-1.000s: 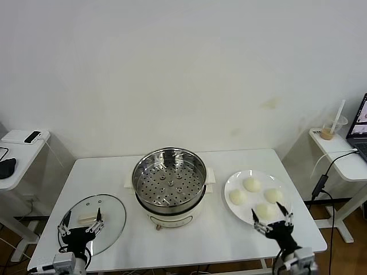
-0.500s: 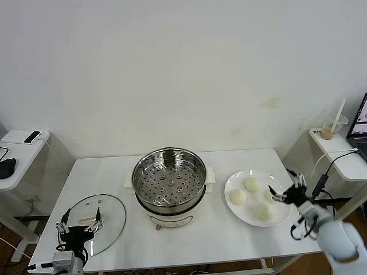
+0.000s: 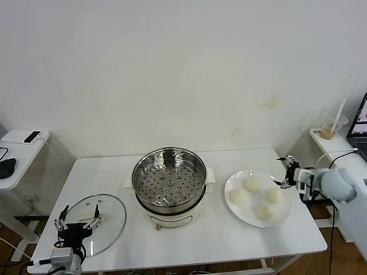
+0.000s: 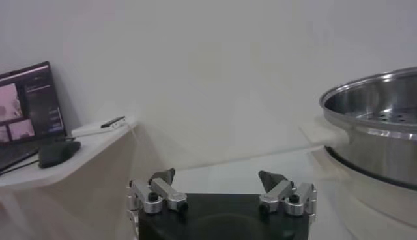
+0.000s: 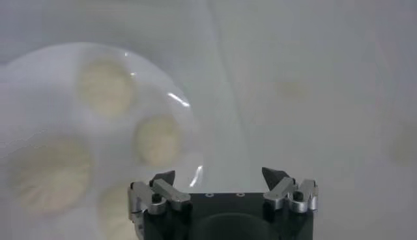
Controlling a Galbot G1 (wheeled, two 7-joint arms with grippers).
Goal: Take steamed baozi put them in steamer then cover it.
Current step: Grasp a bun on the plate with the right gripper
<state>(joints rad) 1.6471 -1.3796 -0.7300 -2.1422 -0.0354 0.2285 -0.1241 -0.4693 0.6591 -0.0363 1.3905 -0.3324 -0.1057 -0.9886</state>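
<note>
Your right gripper hangs wide open and empty at the frame's right, beside the plate holding four steamed baozi. The steamer sits centre. Lower left, your left gripper gapes empty over the cover.

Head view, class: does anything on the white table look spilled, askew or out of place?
Nothing stands out. Four baozi sit on the plate, the steamer stands upright and uncovered, and the glass cover lies flat beside it.
</note>
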